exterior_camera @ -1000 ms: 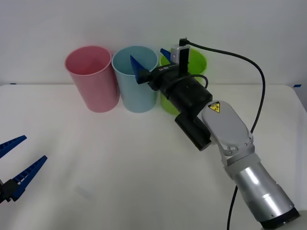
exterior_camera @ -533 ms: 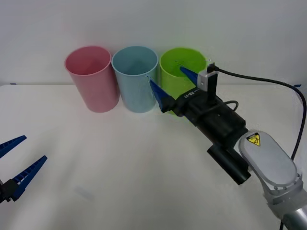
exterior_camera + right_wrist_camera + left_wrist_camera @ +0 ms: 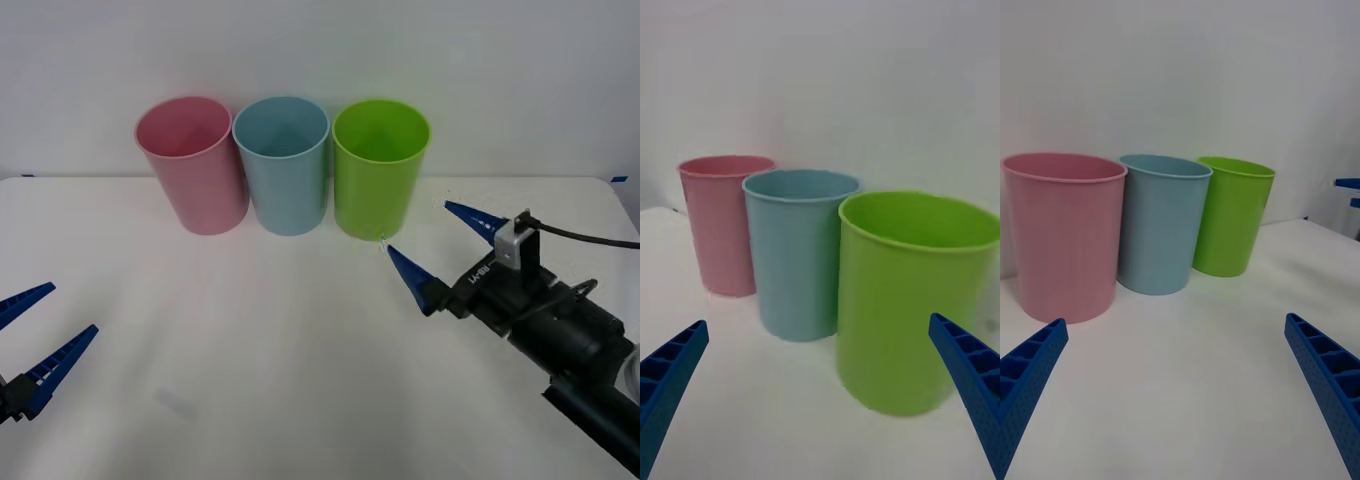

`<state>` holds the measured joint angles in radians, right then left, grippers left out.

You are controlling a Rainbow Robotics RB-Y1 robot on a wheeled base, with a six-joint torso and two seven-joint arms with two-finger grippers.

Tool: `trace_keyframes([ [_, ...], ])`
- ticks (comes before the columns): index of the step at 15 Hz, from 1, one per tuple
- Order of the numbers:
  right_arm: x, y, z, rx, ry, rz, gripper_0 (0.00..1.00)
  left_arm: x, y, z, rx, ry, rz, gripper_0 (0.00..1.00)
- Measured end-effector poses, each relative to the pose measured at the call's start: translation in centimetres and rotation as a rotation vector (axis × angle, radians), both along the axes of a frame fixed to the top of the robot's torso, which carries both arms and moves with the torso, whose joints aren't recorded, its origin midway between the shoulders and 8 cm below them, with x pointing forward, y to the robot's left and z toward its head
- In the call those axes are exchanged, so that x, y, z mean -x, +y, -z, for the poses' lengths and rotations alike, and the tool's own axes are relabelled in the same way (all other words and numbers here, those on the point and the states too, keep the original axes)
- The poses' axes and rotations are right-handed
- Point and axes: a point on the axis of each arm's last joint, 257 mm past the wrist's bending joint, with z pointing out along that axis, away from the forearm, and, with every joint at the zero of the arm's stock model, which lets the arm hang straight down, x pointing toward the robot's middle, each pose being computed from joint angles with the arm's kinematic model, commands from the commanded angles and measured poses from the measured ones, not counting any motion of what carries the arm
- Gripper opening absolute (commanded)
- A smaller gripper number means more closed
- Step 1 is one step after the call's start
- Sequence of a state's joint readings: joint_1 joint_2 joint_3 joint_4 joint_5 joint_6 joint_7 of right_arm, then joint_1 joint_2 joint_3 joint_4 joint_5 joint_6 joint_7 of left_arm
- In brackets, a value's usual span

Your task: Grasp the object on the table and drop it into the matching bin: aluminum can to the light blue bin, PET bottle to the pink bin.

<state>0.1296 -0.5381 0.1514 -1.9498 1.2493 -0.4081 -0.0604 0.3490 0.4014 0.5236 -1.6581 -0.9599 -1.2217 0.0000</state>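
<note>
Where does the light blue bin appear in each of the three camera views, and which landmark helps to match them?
Front view: the light blue bin stands at the table's far edge, in the middle of the row of three.
Right wrist view: the same bin is in the middle, partly hidden behind the lime green bin.
Left wrist view: it is again in the middle.
Shared landmark: the pink bin beside it.
</note>
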Motion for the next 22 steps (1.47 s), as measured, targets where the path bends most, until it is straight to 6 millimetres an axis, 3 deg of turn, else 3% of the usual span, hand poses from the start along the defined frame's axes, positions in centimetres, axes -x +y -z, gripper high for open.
trace_keyframes([
  [11,8.7,-10.3,5.7,0.102,0.022,-0.001,1.0,0.0,0.0,0.0,0.0,0.0,0.0,1.0],
  [18,13.9,-14.8,7.4,0.069,0.091,-0.018,1.0,0.0,0.0,0.0,0.0,0.0,0.0,1.0],
  [22,15.4,-15.8,7.8,0.088,0.115,-0.019,1.0,0.0,0.0,0.0,0.0,0.0,0.0,1.0],
])
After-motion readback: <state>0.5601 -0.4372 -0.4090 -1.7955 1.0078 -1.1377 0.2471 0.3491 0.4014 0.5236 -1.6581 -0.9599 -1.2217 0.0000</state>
